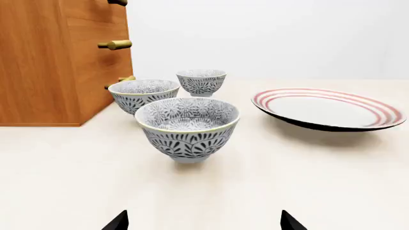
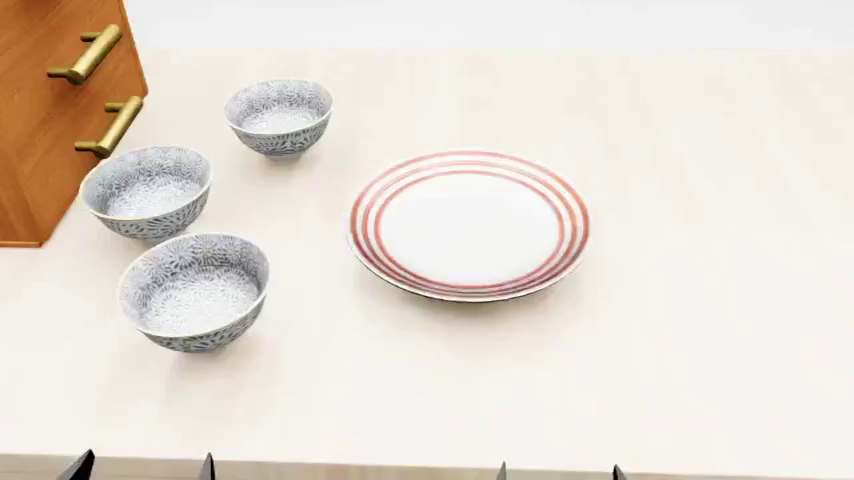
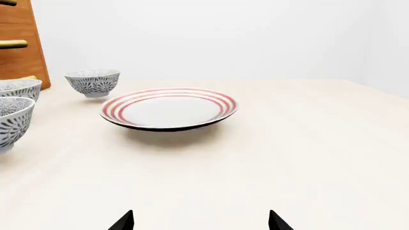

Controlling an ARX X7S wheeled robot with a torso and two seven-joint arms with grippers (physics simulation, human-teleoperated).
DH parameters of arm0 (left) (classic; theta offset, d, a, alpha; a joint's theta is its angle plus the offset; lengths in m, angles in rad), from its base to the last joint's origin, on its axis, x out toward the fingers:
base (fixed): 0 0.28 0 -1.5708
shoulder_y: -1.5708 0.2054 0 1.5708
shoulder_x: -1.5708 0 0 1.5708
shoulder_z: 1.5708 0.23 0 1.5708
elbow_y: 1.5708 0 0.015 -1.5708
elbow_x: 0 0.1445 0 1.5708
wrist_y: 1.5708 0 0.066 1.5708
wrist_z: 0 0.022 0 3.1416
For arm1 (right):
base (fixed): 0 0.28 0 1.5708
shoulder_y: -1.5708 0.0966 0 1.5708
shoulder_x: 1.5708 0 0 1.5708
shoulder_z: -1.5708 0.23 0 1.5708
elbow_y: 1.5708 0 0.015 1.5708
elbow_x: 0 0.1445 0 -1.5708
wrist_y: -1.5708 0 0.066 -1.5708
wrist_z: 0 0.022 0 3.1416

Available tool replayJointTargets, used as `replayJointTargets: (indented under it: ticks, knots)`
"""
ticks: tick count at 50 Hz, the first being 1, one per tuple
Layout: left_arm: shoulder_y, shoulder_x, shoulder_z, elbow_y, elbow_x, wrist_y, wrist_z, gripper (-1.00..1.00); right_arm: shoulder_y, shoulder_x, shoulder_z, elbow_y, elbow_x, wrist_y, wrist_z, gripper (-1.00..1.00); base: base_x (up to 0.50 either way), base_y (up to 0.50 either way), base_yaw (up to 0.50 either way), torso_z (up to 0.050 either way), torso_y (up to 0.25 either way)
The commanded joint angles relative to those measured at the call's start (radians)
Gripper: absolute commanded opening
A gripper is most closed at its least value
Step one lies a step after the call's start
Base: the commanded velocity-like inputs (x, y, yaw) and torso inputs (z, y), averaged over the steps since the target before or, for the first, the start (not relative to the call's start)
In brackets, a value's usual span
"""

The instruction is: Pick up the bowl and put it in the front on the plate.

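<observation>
1. My left fingers (image 1: 204, 223) sit nearest the lens, spread wide and empty; the right fingers (image 3: 200, 221) are likewise wide apart, holding nothing.
2. The bowl (image 2: 195, 291) in front stands upright on the counter (image 2: 694, 380), near the plate (image 2: 469, 224) on its cabinet (image 2: 40, 120) side.
3. I judge I should straddle one wall of the bowl, close gently, lift clear, then centre it over the plate.
4. I count three bowls, one plate, one cabinet.

Pale table (image 2: 694, 380), wooden drawer cabinet (image 2: 40, 120), white wall (image 1: 268, 38).
</observation>
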Motion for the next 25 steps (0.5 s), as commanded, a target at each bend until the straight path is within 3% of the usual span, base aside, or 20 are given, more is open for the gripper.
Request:
replayJointTargets:
  ticks: [1,22,23,24,25]
  knots:
    - [-0.002,-0.016,0.023,0.005,-0.021,-0.020,-0.011,1.00,-0.002,0.016,-0.021,0.003,0.017,-0.001,0.017,1.00,0.00,0.00,0.00,0.000,0.000]
    - [0.003,-0.063,0.074,0.010,-0.068,-0.001,-0.075,1.00,-0.005,0.064,-0.080,-0.007,0.064,-0.002,0.070,1.00,0.00,0.00,0.00,0.000,0.000]
    - [0.005,-0.066,0.079,0.011,-0.056,0.014,-0.082,1.00,-0.006,0.066,-0.082,-0.009,0.061,-0.013,0.074,1.00,0.00,0.00,0.00,0.000,0.000]
    - [0.020,-0.078,0.098,0.039,0.026,0.093,-0.122,1.00,-0.019,0.076,-0.097,-0.020,-0.003,-0.163,0.099,1.00,0.00,0.00,0.00,0.000,0.000]
    - [0.030,-0.082,0.102,0.057,0.046,0.145,-0.136,1.00,-0.024,0.070,-0.089,-0.046,0.028,-0.205,0.098,1.00,0.00,0.00,0.00,0.000,0.000]
